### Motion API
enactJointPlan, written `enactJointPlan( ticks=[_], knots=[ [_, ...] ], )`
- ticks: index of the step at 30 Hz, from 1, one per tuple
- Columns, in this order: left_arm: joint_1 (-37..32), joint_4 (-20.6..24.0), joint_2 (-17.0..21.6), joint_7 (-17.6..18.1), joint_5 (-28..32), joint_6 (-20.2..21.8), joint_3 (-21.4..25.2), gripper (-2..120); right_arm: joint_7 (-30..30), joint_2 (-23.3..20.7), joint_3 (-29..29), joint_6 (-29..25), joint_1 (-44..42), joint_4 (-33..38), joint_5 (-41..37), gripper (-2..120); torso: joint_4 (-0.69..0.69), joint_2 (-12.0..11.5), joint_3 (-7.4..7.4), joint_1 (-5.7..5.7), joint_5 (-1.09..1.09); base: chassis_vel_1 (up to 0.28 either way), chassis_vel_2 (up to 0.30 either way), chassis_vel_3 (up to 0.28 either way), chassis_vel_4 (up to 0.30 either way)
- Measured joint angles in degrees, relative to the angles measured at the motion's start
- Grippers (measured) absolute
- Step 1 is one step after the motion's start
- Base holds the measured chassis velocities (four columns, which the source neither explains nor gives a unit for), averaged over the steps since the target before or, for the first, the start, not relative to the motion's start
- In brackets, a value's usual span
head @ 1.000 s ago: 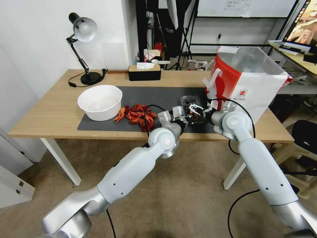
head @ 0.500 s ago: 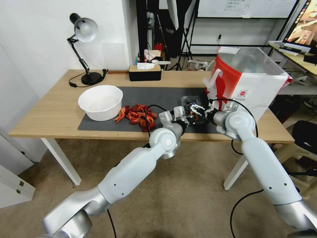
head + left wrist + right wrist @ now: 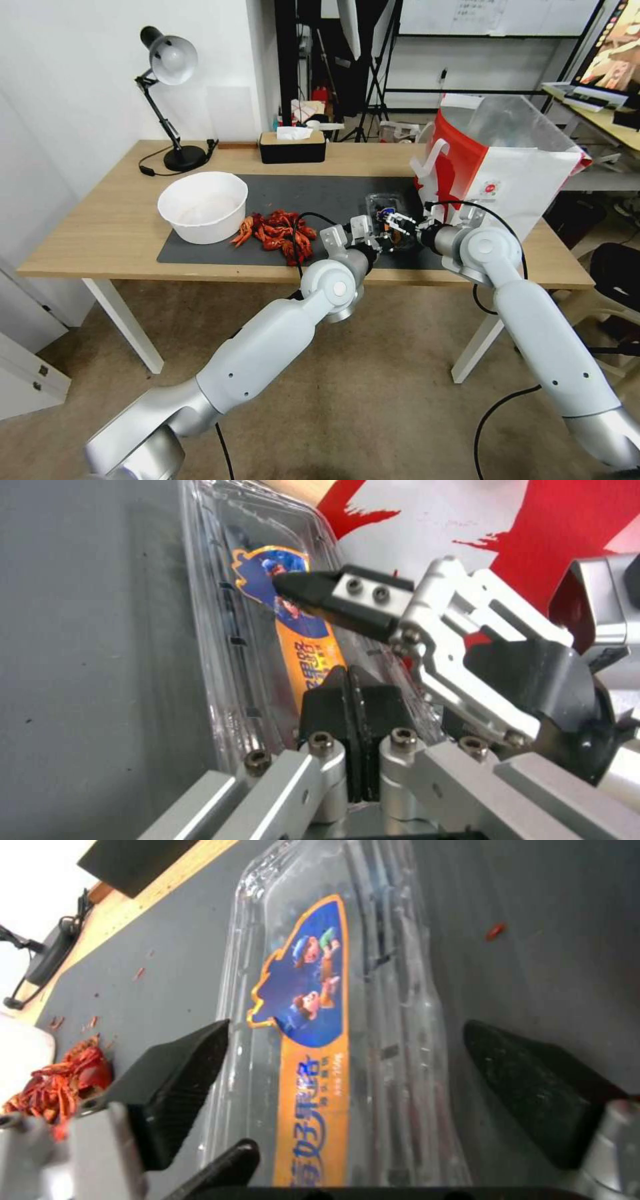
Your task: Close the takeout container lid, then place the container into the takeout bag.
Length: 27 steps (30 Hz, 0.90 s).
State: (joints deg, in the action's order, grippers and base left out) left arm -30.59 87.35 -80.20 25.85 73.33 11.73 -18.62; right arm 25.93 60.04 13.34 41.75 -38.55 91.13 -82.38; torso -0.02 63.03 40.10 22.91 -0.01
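Observation:
The takeout container [image 3: 385,202] lies flat on the dark mat, just left of the takeout bag [image 3: 513,173]. Its clear lid [image 3: 393,990] is down over the base, blue-and-orange label [image 3: 313,990] facing up. My right gripper [image 3: 347,1026] is open and straddles the lid, one finger on each long side, low over it. My left gripper [image 3: 350,672] is shut, its pads together over the container's near end. I cannot tell whether it pinches the rim. In the head view both grippers meet over the box, the left [image 3: 371,235] and the right [image 3: 398,223]. The bag's red-and-white wall [image 3: 533,520] stands right behind.
A white bowl [image 3: 202,205] and a heap of red crayfish [image 3: 277,233] sit on the mat [image 3: 320,190] to the left. A desk lamp [image 3: 170,60] and a black tissue box [image 3: 292,145] stand at the table's back. The table's front edge [image 3: 200,270] is close under both wrists.
My right arm's elbow has shifted slightly to the right and its gripper has settled a little over the lid. The container and the left gripper stay where they were.

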Motion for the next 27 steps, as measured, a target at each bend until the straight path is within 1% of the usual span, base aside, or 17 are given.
enactJointPlan(
  ticks=[2,4,5,6,7,8,9,11,12,15,16,17,19,20,23,24,27],
  knots=[
    [0.13,0.03,-0.02,0.03,0.00,0.00,0.02,0,-0.17,-0.29,-0.10,0.00,-0.23,0.10,-0.06,80,-0.02,0.00,0.00,0.00,-0.01,0.000,0.000,0.000,0.000],
    [0.15,0.03,-0.02,0.04,0.00,0.00,0.02,0,-0.23,-0.38,-0.11,0.00,-0.33,0.15,-0.07,78,-0.03,0.00,0.00,0.00,-0.01,0.000,0.000,0.000,0.000],
    [0.16,0.03,-0.03,0.04,0.00,0.00,0.02,0,-0.29,-0.50,-0.12,0.00,-0.45,0.22,-0.07,70,-0.04,0.00,0.00,0.00,0.00,0.000,0.000,0.000,0.000],
    [0.16,0.04,-0.03,0.04,0.00,0.00,0.02,0,-0.29,-0.55,-0.14,0.00,-0.47,0.24,-0.07,67,-0.04,0.00,0.01,0.00,0.00,0.000,0.000,0.000,0.000],
    [0.16,0.04,-0.03,0.04,0.00,0.00,0.02,0,-0.29,-0.55,-0.14,0.00,-0.47,0.24,-0.07,67,-0.04,0.00,0.01,0.00,0.00,0.000,0.000,0.000,0.000],
    [0.16,0.04,-0.04,0.04,0.00,0.00,0.02,0,-0.25,-0.57,-0.15,0.00,-0.47,0.25,-0.08,64,-0.04,-0.01,0.01,0.00,0.01,0.000,0.000,0.000,0.000],
    [0.16,0.04,-0.04,0.04,-0.01,0.00,0.02,0,-0.20,-0.62,-0.18,0.00,-0.47,0.23,-0.16,56,-0.04,-0.01,0.01,0.00,0.01,0.000,0.000,0.000,0.000],
    [0.15,0.04,-0.04,0.09,0.00,0.02,-0.02,0,-0.20,-0.63,-0.30,0.02,-0.49,0.25,-0.40,46,0.00,-0.02,0.02,0.01,0.04,0.000,0.000,0.000,0.000],
    [0.15,0.04,-0.04,0.09,0.00,0.02,-0.02,0,-0.20,-0.63,-0.30,0.02,-0.49,0.25,-0.40,46,0.00,-0.02,0.02,0.01,0.04,0.000,0.000,0.000,0.000],
    [0.22,0.22,-0.05,0.12,-0.12,-0.06,0.03,0,-0.10,-0.63,-0.36,0.15,-0.61,0.27,-0.69,33,0.03,-0.02,0.02,0.01,0.04,0.000,0.000,0.000,0.000],
    [0.22,0.22,-0.05,0.12,-0.12,-0.06,0.03,0,-0.10,-0.63,-0.36,0.15,-0.61,0.27,-0.69,33,0.03,-0.02,0.02,0.01,0.04,0.000,0.000,0.000,0.000],
    [0.21,0.28,-0.07,0.10,-0.11,-0.10,0.01,0,-0.08,-0.59,-0.38,0.21,-0.66,0.30,-0.73,30,0.05,-0.02,0.02,0.01,0.03,0.000,0.000,0.000,0.000],
    [0.21,0.43,-0.09,0.07,-0.10,-0.15,-0.05,0,-0.09,-0.59,-0.44,0.29,-0.84,0.47,-0.87,18,0.05,-0.02,0.02,0.01,0.04,0.000,0.000,0.000,0.000],
    [0.21,0.43,-0.09,0.07,-0.10,-0.15,-0.05,0,-0.09,-0.59,-0.44,0.29,-0.84,0.47,-0.87,18,0.05,-0.02,0.02,0.01,0.04,0.000,0.000,0.000,0.000],
    [0.25,0.48,-0.09,0.07,-0.21,-0.34,-0.08,0,-0.09,-0.73,-0.43,0.31,-1.07,0.65,-0.94,7,0.05,-0.02,0.01,0.01,0.03,0.000,0.000,0.000,0.000],
    [0.25,0.48,-0.09,0.07,-0.21,-0.34,-0.08,0,-0.09,-0.73,-0.43,0.31,-1.07,0.65,-0.94,7,0.05,-0.02,0.01,0.01,0.03,0.000,0.000,0.000,0.000],
    [0.27,0.50,-0.11,0.07,-0.31,-0.46,-0.11,0,-0.10,-0.91,-0.31,0.31,-1.26,0.87,-0.95,0,0.05,-0.02,0.01,0.01,0.01,0.000,0.000,0.000,0.000]
  ],
)
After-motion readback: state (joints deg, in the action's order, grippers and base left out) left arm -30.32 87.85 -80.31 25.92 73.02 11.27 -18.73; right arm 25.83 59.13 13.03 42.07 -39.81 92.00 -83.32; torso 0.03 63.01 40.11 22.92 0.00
